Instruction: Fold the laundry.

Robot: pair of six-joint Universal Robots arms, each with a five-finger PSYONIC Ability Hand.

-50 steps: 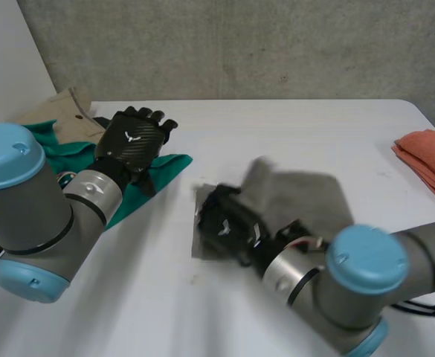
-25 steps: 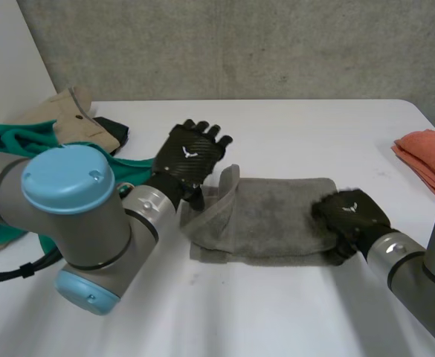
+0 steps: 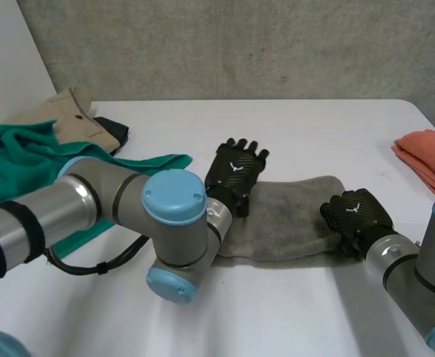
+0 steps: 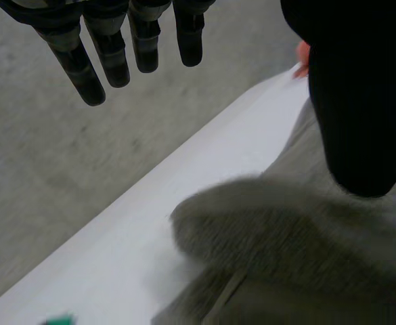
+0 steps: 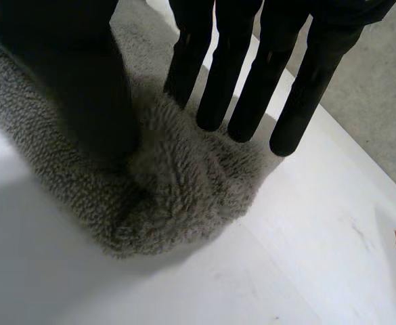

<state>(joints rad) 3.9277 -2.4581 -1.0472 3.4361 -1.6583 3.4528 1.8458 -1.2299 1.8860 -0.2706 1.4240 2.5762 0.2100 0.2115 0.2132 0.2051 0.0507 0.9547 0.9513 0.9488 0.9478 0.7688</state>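
STEP: smooth grey towel (image 3: pixel 291 216) | left hand (image 3: pixel 236 175), right hand (image 3: pixel 356 216): fingers straight, at opposite ends | NEXT: pinch one end, fold over

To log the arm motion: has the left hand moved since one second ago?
Yes. The left hand moved away from the beige garment, to over the grey towel.

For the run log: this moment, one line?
left hand open, at left end of grey towel | right hand open, fingers on right end
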